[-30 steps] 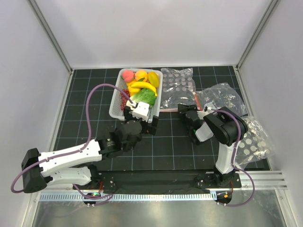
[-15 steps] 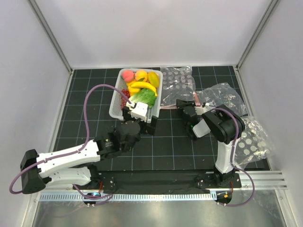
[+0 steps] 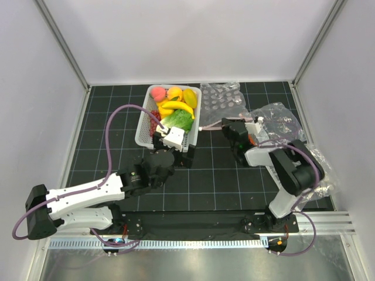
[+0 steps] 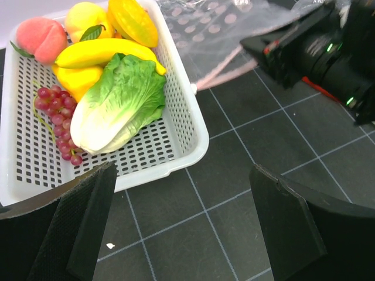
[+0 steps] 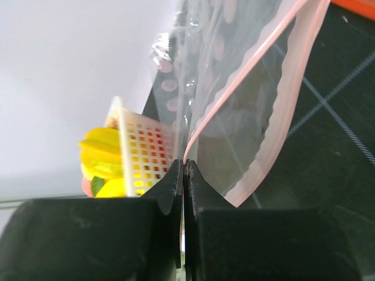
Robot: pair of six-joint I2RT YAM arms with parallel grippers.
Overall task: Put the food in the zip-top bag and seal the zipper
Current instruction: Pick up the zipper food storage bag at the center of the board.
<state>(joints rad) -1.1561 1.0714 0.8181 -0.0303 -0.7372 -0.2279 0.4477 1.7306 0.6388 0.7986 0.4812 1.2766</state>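
Observation:
The food lies in a white perforated basket: green cabbage, banana, pink peach, orange-yellow fruits and dark grapes. Right of the basket lies the dotted zip-top bag. My right gripper is shut on the upper lip of its pink zipper, holding the mouth apart from the lower lip. My left gripper is open over bare mat just in front of the basket, with nothing between its fingers.
An undotted clear bag with an orange-red strip lies right of the right gripper. Another dotted bag is at the mat's right edge. White walls enclose the black gridded mat.
The right gripper closed on the bag's zipper edge and lifted it, drawing the near edge up off the mat. The left arm has hardly moved.

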